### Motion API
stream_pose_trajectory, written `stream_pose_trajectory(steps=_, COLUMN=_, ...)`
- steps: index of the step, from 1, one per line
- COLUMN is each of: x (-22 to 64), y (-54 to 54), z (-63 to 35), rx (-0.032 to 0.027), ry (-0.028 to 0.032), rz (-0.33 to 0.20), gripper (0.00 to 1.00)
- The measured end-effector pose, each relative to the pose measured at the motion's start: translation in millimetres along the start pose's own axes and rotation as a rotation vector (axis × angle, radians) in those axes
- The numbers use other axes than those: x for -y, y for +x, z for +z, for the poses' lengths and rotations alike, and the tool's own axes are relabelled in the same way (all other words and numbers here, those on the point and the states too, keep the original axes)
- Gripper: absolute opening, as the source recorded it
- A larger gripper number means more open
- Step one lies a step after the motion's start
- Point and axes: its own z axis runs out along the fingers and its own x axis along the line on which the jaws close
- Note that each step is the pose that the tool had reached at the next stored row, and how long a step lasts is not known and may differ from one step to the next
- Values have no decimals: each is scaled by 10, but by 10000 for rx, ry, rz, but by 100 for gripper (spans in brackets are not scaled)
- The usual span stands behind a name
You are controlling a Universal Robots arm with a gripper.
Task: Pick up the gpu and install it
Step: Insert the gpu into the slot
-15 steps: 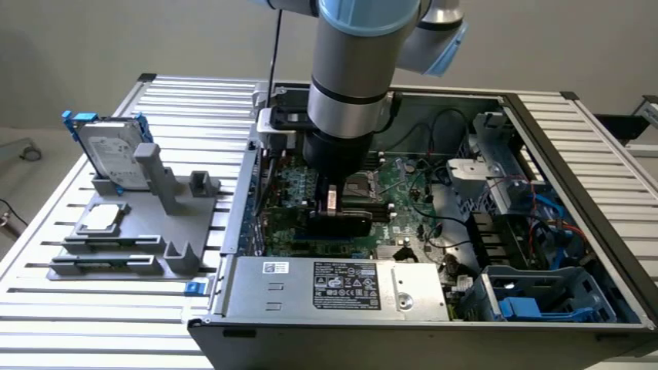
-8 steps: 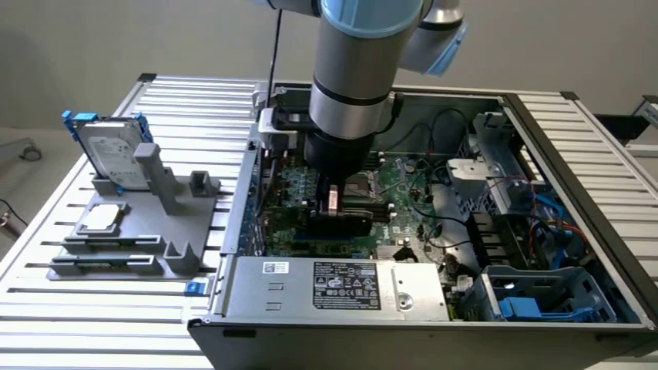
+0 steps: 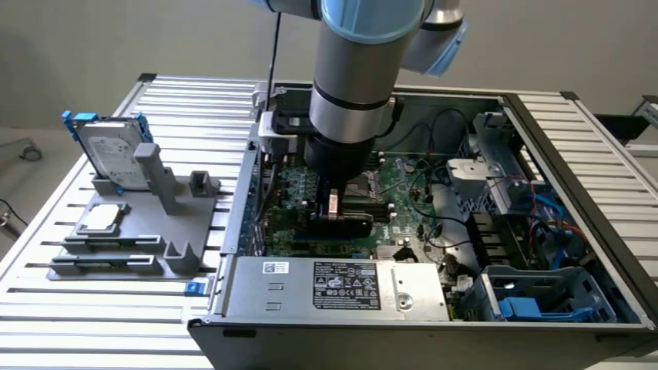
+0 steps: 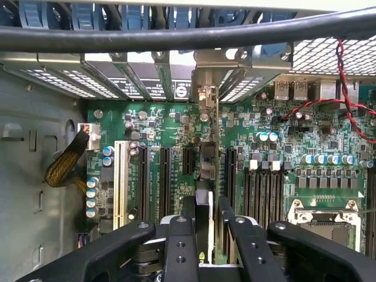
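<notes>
Inside the open computer case point(image 3: 538, 127), the robot arm's gripper point(image 4: 206, 207) is clamped on the gpu point(image 3: 344, 226), holding the thin card on edge low over the green motherboard's point(image 4: 170, 120) expansion slots, its metal bracket toward the case's rear wall.

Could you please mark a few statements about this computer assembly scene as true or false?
1. The gripper holds the gpu inside the computer case. True.
2. The hard drive lies inside the case. False: it stands upright in the gray fixture outside it.
3. The small square chip rests on the fixture. True.
4. The case is closed. False: it is open, with the motherboard exposed.
</notes>
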Motion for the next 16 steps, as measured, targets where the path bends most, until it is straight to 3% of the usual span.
stream_pose_trajectory(steps=5, x=0, y=1, z=-2, rx=7, ry=-24, rz=0, gripper=27)
stream_pose_trajectory(steps=7, x=-3, y=0, z=-25, rx=8, ry=-41, rz=0, gripper=34)
stream_pose_trajectory(steps=8, x=-5, y=-1, z=-53, rx=8, ry=-54, rz=1, gripper=34)
stream_pose_trajectory(steps=9, x=-9, y=-3, z=-89, rx=8, ry=-64, rz=1, gripper=41)
stream_pose_trajectory(steps=16, x=-37, y=-14, z=-384, rx=10, ry=-101, rz=3, gripper=41)
